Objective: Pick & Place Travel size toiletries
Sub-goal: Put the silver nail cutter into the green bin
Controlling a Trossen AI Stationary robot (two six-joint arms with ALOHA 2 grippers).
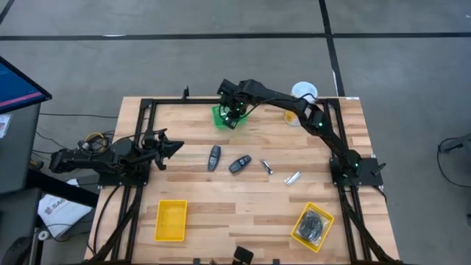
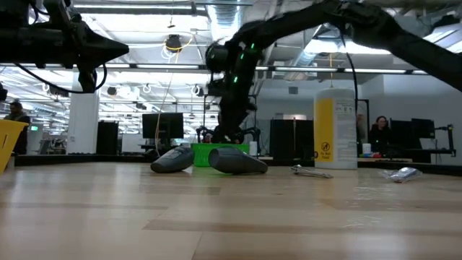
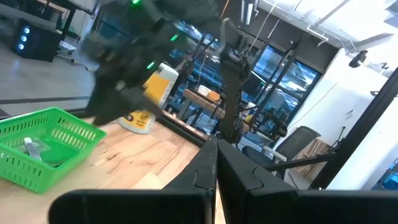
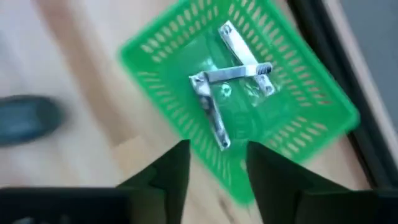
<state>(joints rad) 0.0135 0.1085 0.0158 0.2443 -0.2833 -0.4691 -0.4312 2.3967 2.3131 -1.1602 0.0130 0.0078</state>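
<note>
My right gripper (image 4: 214, 167) is open and holds nothing. It hangs just above the green basket (image 1: 226, 116) near the table's far edge. Two slim silvery metal pieces (image 4: 225, 84) lie crossed on the basket's floor. Two dark oval pieces (image 1: 213, 157) (image 1: 239, 163) lie flat at mid-table. To their right, two more silvery pieces (image 1: 266, 167) (image 1: 293, 177) rest on the wood. Black round bundles (image 1: 315, 223) sit in the yellow tray (image 1: 299, 234) at the near right. My left gripper (image 1: 174, 148) is shut and waits over the table's left side.
A tall white-and-yellow canister (image 1: 302, 96) stands at the far edge, right of the basket and beside my right arm. A second yellow tray (image 1: 171, 219) lies at the near left. Black frame rails (image 1: 147, 107) border the table. People (image 2: 378, 133) are in the room beyond.
</note>
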